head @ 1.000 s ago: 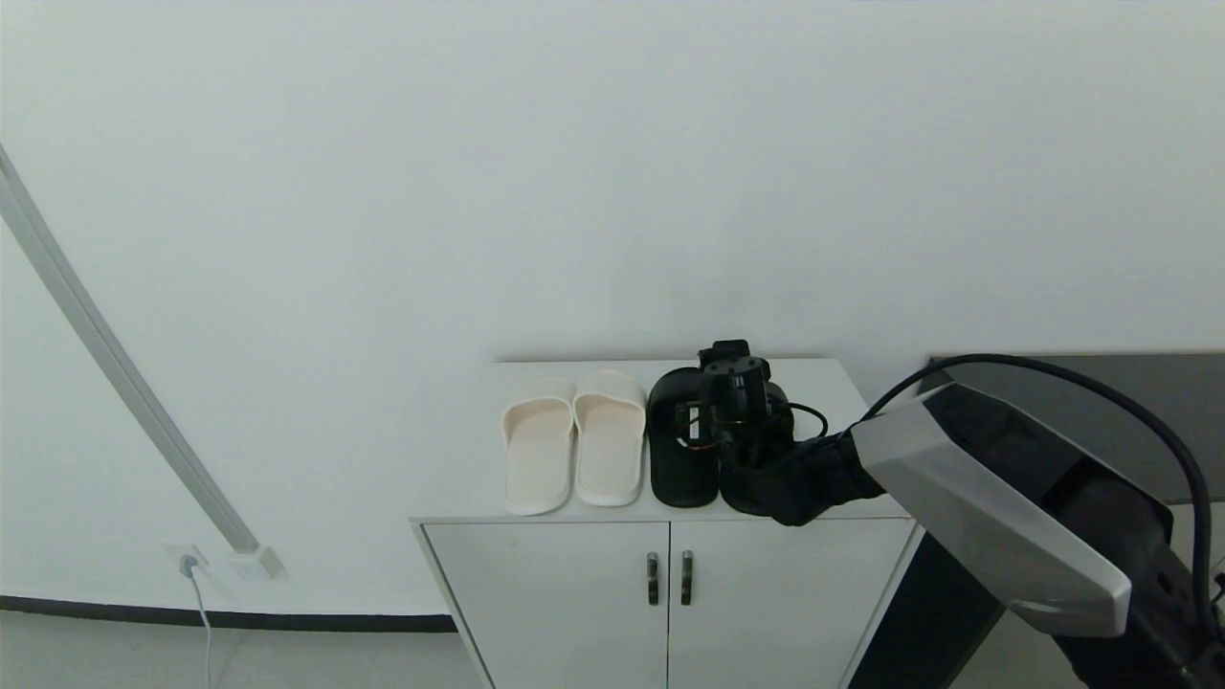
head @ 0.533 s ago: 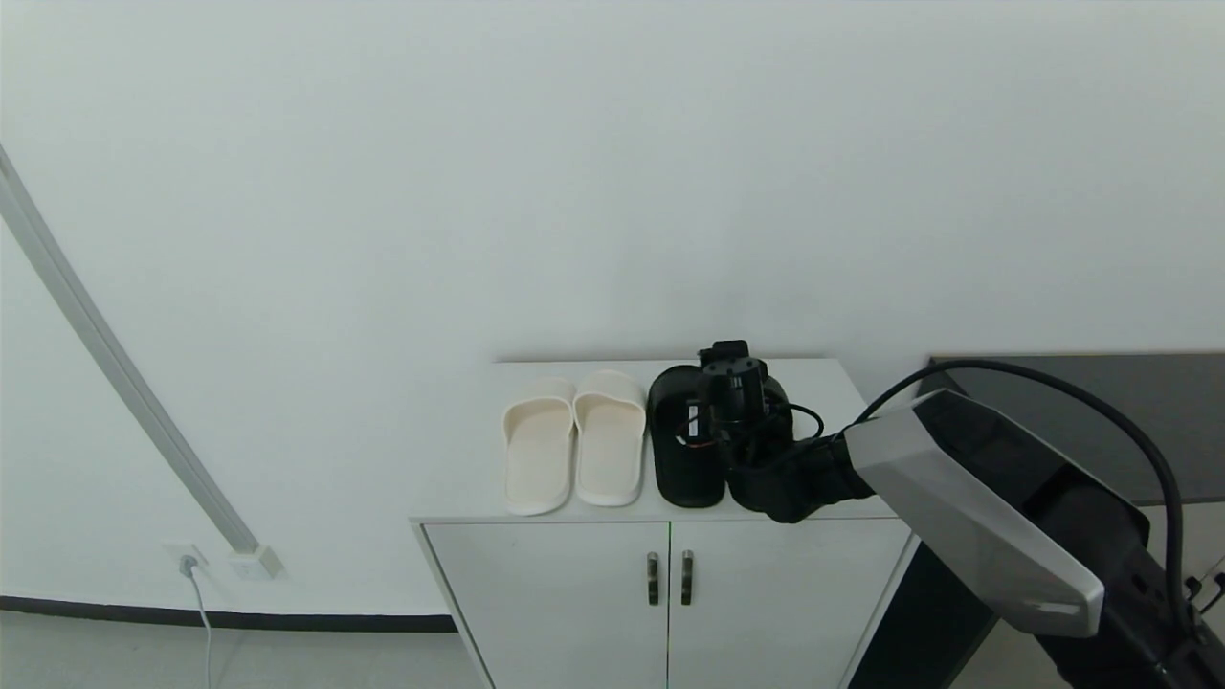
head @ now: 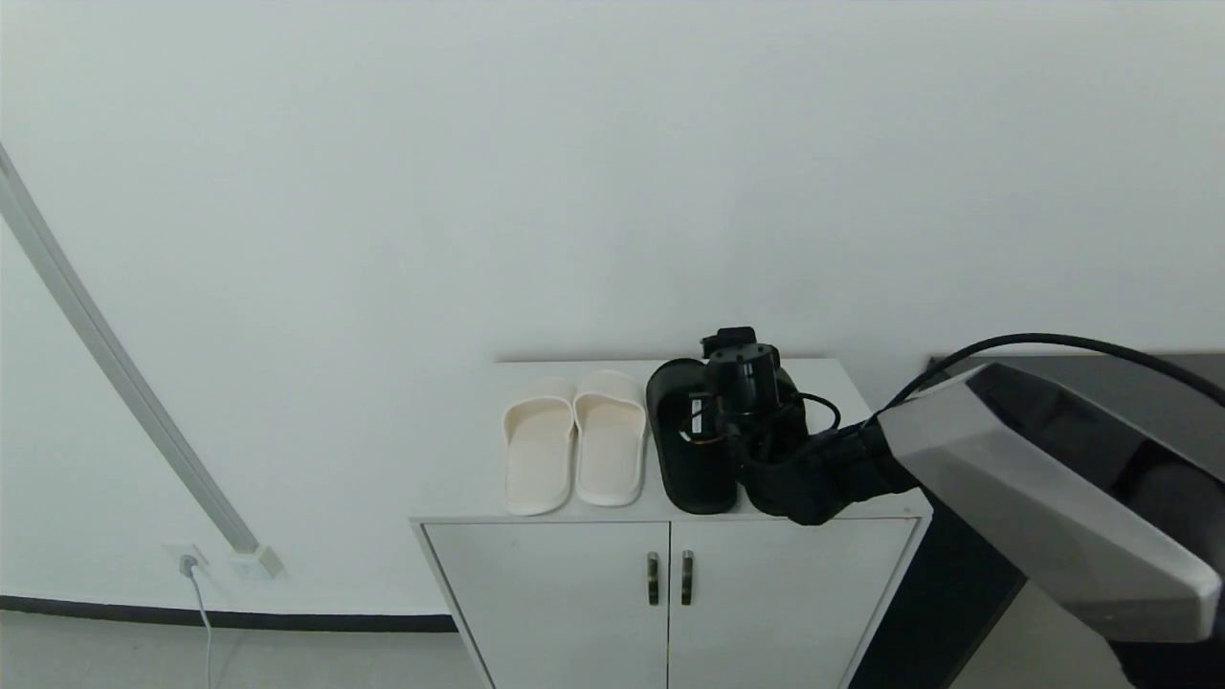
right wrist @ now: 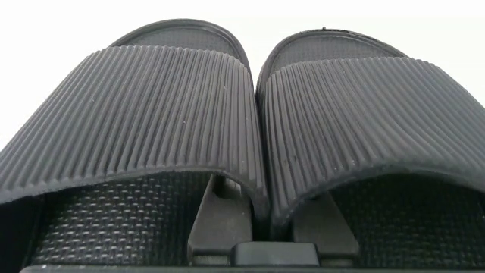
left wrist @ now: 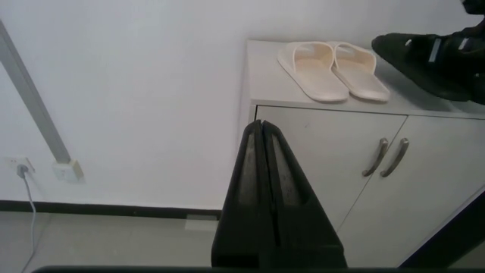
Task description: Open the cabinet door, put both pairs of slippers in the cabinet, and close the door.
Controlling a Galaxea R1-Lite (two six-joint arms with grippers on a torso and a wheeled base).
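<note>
The right end effector (right wrist: 269, 212) is closed on the black slippers (head: 689, 459). One finger (right wrist: 216, 220) reaches under the ribbed strap of one slipper. The other finger lies under the strap of its partner. The two inner side walls are pinched together between them.

The black pair sits on the right half of the cabinet top (head: 459, 478), heels near the front edge and toes toward the back edge by the wall. Whether the soles are touching the top cannot be told. The cream slippers (head: 574, 445) lie flat just beside them, on the left half of the top, also heels to the front.

Below, both doors of the cabinet (head: 555, 593) are shut, and the two door handles (head: 669, 578) stand side by side at the centre seam. The left end effector (left wrist: 263, 174) hangs low in front of the cabinet, off its left corner. Its fingers are pressed together and hold nothing.

The slippers look like moulded foam or soft rubber, so probably light, bendy and not fragile. The ribbed straps and dimpled footbeds should give some friction. The soft walls may squash under the pinch, though, and let one slipper sag or twist free. The best hold seems to be where it is now, deep under the straps, where strap and wall stiffen each other. The thin heel rim looks a poorer place.
</note>
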